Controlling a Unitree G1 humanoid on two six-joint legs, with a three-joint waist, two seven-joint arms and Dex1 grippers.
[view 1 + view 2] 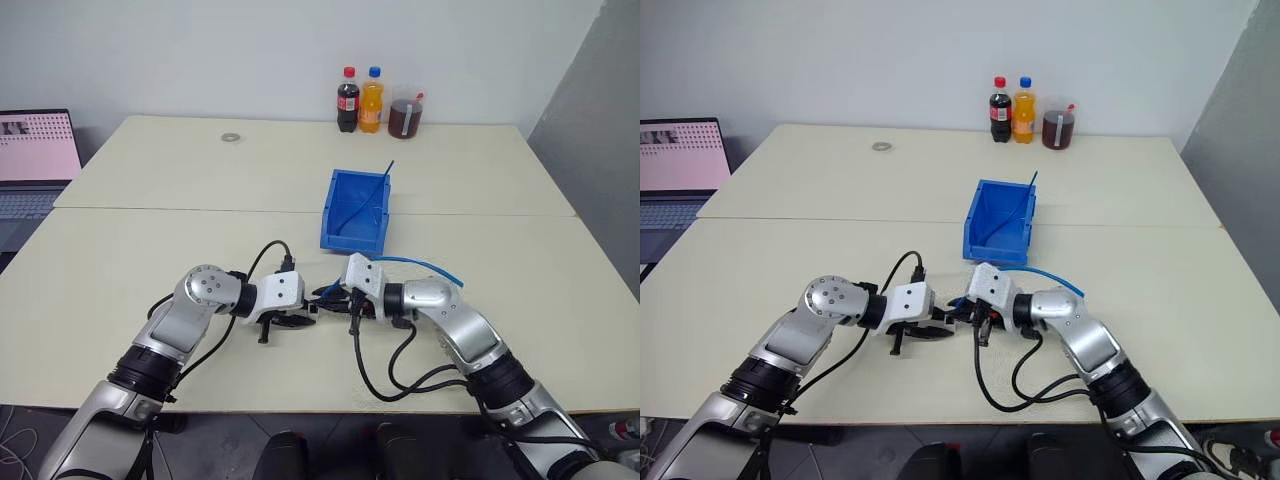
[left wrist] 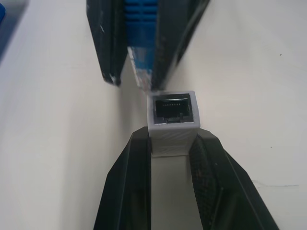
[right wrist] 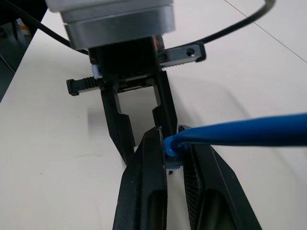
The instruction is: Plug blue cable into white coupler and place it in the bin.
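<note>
2 bottles (image 1: 372,100), 1 bin (image 1: 356,212), 1 laptop (image 1: 35,160)

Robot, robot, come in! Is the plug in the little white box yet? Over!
Left gripper shut on white coupler. Right gripper shut on blue cable. Plug just short of socket, not in. Nothing between them.

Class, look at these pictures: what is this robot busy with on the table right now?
It is joining two parts. The left gripper has its jaws shut on the white coupler, socket facing outward. The right gripper has its jaws shut on the blue cable near its plug, which sits just off the socket, not yet inserted. The bin waits behind them on the table, with a darker blue cable already in it.
</note>
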